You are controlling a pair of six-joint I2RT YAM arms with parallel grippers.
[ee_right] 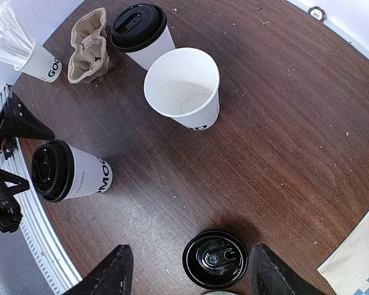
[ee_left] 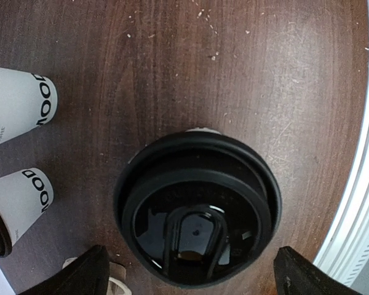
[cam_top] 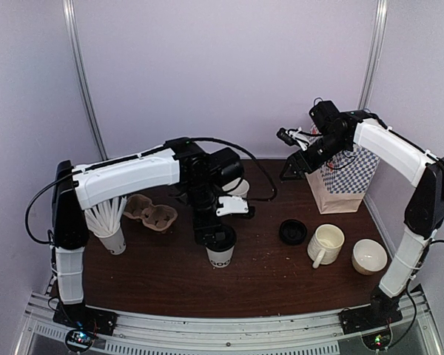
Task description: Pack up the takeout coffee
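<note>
A white "MOO" takeout coffee cup (cam_top: 221, 257) stands near the front edge of the table with a black lid (ee_left: 197, 209) on it. My left gripper (ee_left: 194, 278) hovers straight above that lid, open, its fingers (ee_left: 89, 273) clear of the rim on both sides. A second lidded cup (ee_right: 138, 27) and an open, lidless cup (ee_right: 183, 86) stand farther back. A loose black lid (ee_right: 215, 259) lies on the wood. My right gripper (ee_right: 194, 273) hangs high above that lid, open and empty, beside the paper bag (cam_top: 348, 181).
A cardboard cup carrier (cam_top: 152, 213) and a cup of white straws (cam_top: 112, 238) sit at the left. A cream mug (cam_top: 325, 244) and a white bowl (cam_top: 369, 256) are at the front right. The metal rail (ee_left: 357, 203) runs along the near table edge.
</note>
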